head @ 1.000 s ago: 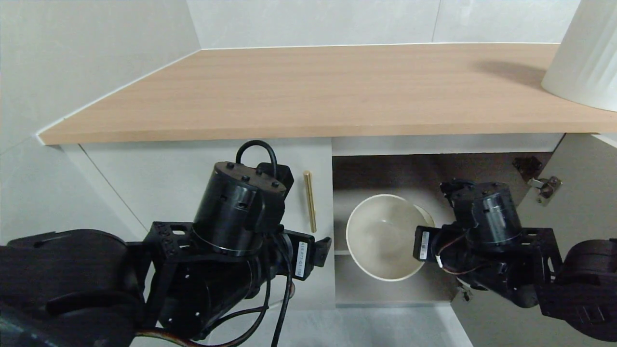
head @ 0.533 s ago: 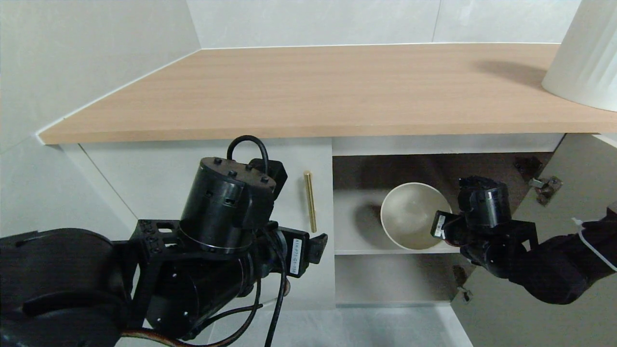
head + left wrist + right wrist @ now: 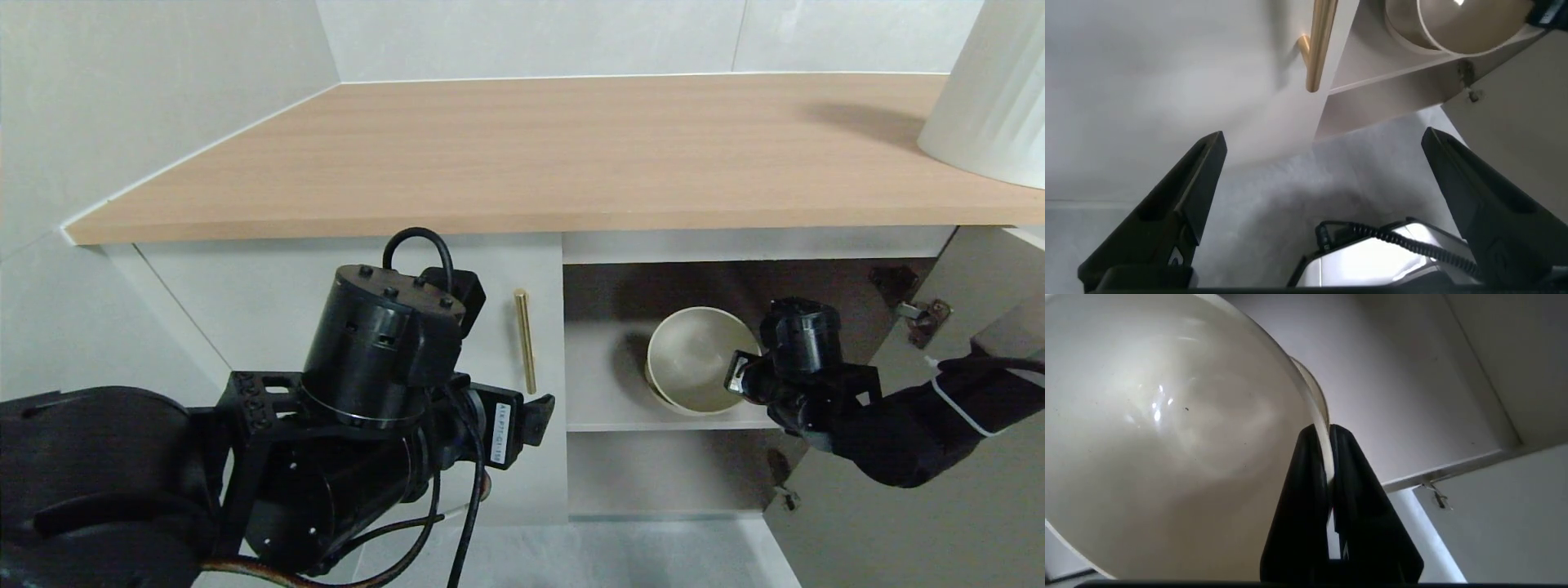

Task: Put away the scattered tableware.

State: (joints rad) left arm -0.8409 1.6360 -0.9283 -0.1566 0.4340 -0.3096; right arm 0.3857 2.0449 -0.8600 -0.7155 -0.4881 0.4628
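— Cream bowl (image 3: 694, 359), where is it?
— At the open cabinet's upper shelf (image 3: 596, 384), right jaws pinching its rim.
— And the left jaws?
— Spread wide, low before the closed door (image 3: 245, 294), near its brass handle (image 3: 525, 339).
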